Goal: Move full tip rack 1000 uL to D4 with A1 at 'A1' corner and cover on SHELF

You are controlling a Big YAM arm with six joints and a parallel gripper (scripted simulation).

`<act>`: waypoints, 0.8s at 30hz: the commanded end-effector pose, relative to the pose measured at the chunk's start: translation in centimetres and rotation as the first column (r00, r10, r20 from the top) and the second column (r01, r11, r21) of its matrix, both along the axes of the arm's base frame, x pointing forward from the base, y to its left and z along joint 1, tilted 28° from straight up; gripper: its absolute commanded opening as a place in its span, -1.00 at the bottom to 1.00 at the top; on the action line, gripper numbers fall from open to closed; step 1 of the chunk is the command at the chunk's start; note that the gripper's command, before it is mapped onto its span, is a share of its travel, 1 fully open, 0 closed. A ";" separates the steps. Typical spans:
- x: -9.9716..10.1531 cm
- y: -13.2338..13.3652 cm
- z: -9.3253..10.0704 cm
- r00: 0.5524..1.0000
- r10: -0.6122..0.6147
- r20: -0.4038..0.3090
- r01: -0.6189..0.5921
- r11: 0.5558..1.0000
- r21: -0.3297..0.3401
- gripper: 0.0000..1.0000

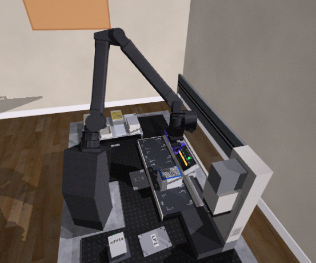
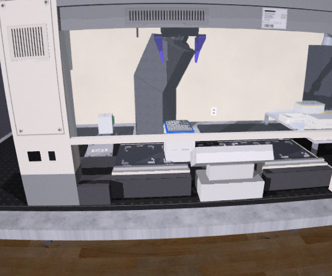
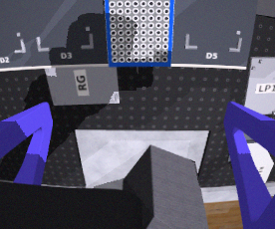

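Note:
A blue-rimmed tip rack (image 1: 170,176) stands uncovered on the grey deck at D4, inside its corner brackets, with pale tip rings across its top. It also shows in the exterior view (image 2: 178,126) and in the wrist view (image 3: 138,17), between the D3 and D5 marks. My gripper (image 1: 175,144) is open and empty, with its purple fingers spread wide. It hangs high above and to the far side of the rack, clear of it, as the exterior view (image 2: 178,51) and the wrist view (image 3: 140,154) show.
The shelf (image 1: 117,126) at the back holds several white racks and blocks, one with a yellow top (image 1: 116,115). The RG nest (image 1: 140,180) sits beside the deck. The READY button (image 1: 117,243) and LP1 plate (image 1: 154,240) lie at the front. A white instrument tower (image 1: 234,194) stands right.

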State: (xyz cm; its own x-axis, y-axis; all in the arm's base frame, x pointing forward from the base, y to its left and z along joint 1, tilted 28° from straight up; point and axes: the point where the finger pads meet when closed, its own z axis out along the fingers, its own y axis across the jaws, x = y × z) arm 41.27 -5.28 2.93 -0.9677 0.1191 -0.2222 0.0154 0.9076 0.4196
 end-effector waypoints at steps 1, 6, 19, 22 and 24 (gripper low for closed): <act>0.7 -1.4 1.5 0.999 -0.018 0.032 0.019 1.000 -0.009 1.00; 0.7 -1.4 1.5 0.999 -0.018 0.032 0.019 1.000 -0.009 1.00; -3.4 -0.3 -0.7 0.985 -0.172 -0.032 0.173 0.984 0.032 -1.00; -3.9 -0.2 -0.9 0.981 -0.189 -0.041 0.190 0.981 0.037 -1.00; -4.7 0.0 -1.3 0.973 -0.222 -0.059 0.225 0.973 0.045 -1.00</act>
State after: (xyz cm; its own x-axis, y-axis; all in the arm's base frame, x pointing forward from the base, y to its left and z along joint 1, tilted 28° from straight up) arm 35.85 -4.08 0.52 -0.9557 0.2651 -0.1282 0.1814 0.8729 0.4530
